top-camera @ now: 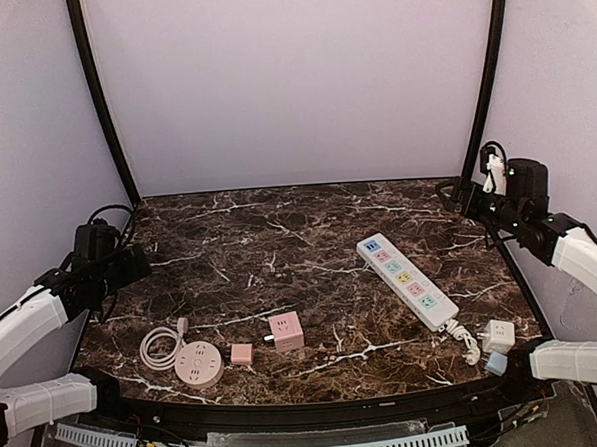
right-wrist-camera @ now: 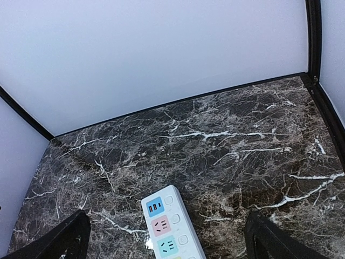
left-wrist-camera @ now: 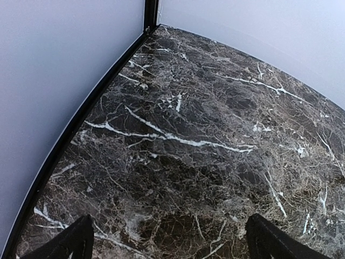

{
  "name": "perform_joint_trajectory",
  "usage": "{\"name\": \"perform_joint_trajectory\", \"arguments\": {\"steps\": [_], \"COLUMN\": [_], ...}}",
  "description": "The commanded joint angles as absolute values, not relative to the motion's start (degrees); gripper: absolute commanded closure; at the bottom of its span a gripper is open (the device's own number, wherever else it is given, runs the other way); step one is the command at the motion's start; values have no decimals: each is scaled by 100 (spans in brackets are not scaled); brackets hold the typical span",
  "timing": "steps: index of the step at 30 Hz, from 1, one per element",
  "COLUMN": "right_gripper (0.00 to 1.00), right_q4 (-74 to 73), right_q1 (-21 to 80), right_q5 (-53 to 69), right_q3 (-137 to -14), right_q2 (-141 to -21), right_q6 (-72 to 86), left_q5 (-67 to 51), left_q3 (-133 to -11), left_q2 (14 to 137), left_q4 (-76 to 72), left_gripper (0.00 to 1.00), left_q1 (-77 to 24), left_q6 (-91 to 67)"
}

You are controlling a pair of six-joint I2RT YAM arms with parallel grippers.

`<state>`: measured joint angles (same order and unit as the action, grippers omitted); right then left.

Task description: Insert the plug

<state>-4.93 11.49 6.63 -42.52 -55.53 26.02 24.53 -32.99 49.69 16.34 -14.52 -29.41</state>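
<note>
1. Between the right fingers (right-wrist-camera: 59,240), which stand wide apart and empty, the end of the white power strip (right-wrist-camera: 170,226) lies on the table (right-wrist-camera: 242,140)
2. The white plug (top-camera: 498,335) lies well apart from those fingers, back toward the arm bases, beside the strip's other end
3. The left fingers (left-wrist-camera: 73,243) are spread wide too, empty, well apart from the pink cube adapter (top-camera: 285,330) and round pink socket (top-camera: 198,365)

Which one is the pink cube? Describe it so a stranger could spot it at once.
On the dark marble table, look near the front edge, left of the long white power strip. Three pink pieces sit there in a row; the pink cube is the rightmost. It is bigger than the small pink block beside it and boxy, unlike the round pink socket.
</note>
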Motion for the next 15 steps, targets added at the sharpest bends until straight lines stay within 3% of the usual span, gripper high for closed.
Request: {"name": "perform_joint_trajectory", "arguments": {"steps": [1,7,15], "right_gripper": [1,1,1], "right_q4": [-671,-737,-987], "right_q1": [1338,1817,2917], "right_q5": [595,413,-214], "right_q3": [-4333,-4597,-4853], "right_q2": [-5570,-5941,-6368], "right_q6": [2587,2607,2624], "left_q5": [2211,1767,1346], "left_q3": [-3667,-4118,-4689], "left_q2": [5240,5857,6361], "left_q4": [2270,2855,2934], "left_gripper": [1,1,5], "left_q1": [-1477,-1712,-2995], "left_q6": [-2918,-3050,-3028]}}
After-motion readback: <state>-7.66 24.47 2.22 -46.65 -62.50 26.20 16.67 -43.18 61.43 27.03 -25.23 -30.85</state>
